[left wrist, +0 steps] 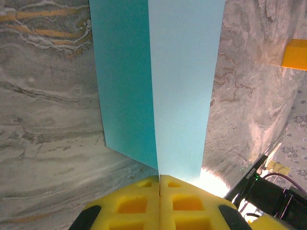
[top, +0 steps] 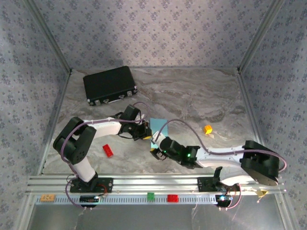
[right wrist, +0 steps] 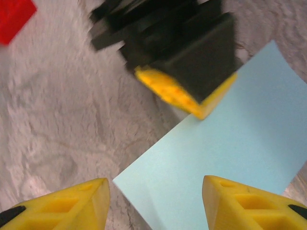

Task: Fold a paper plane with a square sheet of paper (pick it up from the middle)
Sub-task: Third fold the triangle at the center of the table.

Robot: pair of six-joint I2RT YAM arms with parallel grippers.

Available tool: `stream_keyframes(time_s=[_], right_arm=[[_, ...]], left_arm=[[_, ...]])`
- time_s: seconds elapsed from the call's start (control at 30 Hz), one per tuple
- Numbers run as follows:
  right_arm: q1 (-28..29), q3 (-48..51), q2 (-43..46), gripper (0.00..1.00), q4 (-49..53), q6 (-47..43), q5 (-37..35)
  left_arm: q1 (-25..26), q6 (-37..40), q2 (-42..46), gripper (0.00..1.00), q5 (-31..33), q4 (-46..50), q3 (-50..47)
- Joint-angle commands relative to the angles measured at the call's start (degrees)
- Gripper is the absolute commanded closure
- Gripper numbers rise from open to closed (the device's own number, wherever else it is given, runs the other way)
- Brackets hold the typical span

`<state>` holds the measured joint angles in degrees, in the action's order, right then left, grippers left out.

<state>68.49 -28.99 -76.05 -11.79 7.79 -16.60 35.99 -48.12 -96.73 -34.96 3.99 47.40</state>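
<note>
The light-blue square sheet of paper [top: 159, 125] lies mid-table between the two arms, bent along a centre crease. In the left wrist view one half of the sheet [left wrist: 184, 86] looks pale and the other darker. My left gripper [left wrist: 159, 178] is shut on the sheet's left edge, right at the crease, and its yellow fingers [right wrist: 192, 103] show pinching that edge in the right wrist view. My right gripper [right wrist: 154, 182] is open, its two fingers standing either side of a corner of the sheet [right wrist: 230, 163] without touching it. From above, the right gripper [top: 156, 152] sits just in front of the paper.
A black case [top: 109, 85] lies at the back left. A small red brick [top: 108, 150] sits left of the grippers and an orange brick [top: 207, 129] to the right. A green brick [top: 150, 196] and a red one [top: 172, 198] rest on the front rail.
</note>
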Motion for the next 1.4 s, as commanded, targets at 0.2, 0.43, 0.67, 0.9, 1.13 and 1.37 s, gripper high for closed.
stream_keyframes(time_s=[0.2, 0.43, 0.67, 0.9, 1.13, 1.37], right_arm=[[7.95, -4.70, -9.65, 0.41, -2.32, -12.01, -16.89], [8.80, -5.45, -14.16, 0.40, -2.87, -11.46, -23.65], [9.12, -4.44, -14.07, 0.50, -3.62, -11.13, -23.21], [9.04, -2.32, -11.96, 0.57, -5.41, -9.77, -22.50], [8.56, -1.86, -11.23, 0.65, -5.17, -8.94, -21.90], [8.13, -1.29, -10.50, 0.70, -5.18, -8.06, -20.53]], left_arm=[[-0.30, -0.31, 2.25, 0.98, -0.95, -0.21, -0.27], [-0.22, 0.02, 2.51, 0.98, -0.55, 0.31, -0.02], [-0.24, 0.03, 2.46, 0.98, -0.40, 0.42, -0.03], [-0.26, 0.35, 2.51, 0.98, 0.04, 0.99, 0.06], [-0.19, 0.38, 2.33, 0.98, 0.24, 1.11, 0.06], [-0.24, 0.65, 2.32, 0.97, 0.67, 1.37, 0.01]])
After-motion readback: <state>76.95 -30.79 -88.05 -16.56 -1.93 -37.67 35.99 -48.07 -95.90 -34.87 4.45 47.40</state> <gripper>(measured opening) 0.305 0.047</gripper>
